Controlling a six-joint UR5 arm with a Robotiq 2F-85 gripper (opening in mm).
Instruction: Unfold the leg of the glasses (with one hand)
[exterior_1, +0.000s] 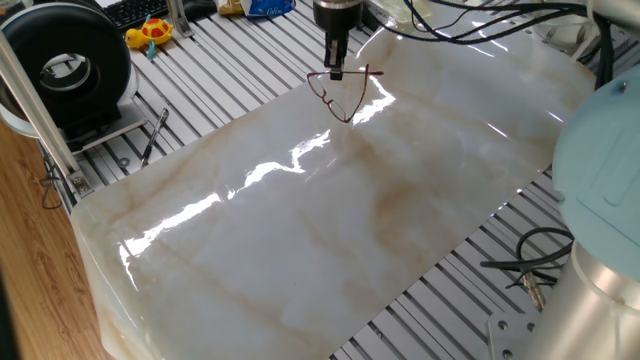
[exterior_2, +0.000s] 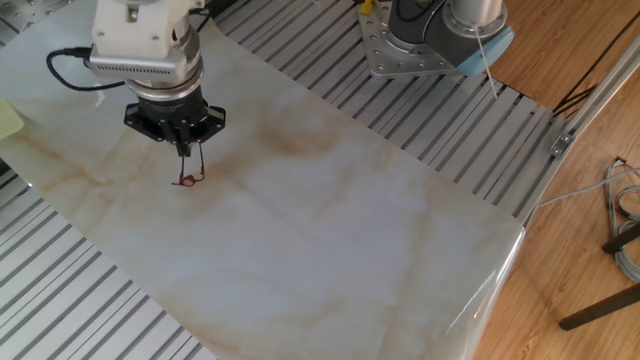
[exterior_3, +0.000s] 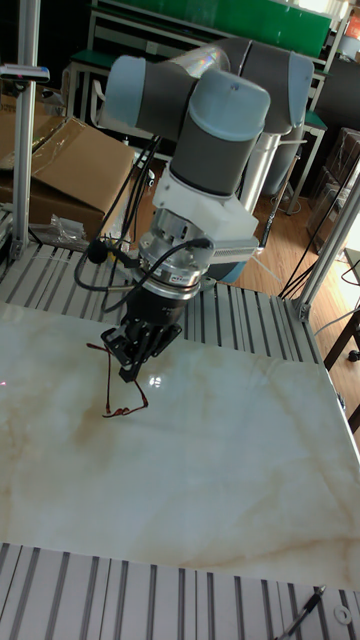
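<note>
Atop glossy marble sheet, slatted aluminium table, wooden floor.

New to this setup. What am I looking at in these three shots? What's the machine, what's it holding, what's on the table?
It is one robot arm with a black two-finger gripper working over a glossy marble-patterned sheet on a slatted metal table. Two cameras watch the table from opposite sides; the tall picture looks at the arm from the front. The jaws are shut on one thin temple of the glasses, a small reddish-brown wire pair; the frame hangs below, its low end above the sheet. Off the sheet lie a black fan, a yellow toy, and a pen-like tool.
</note>
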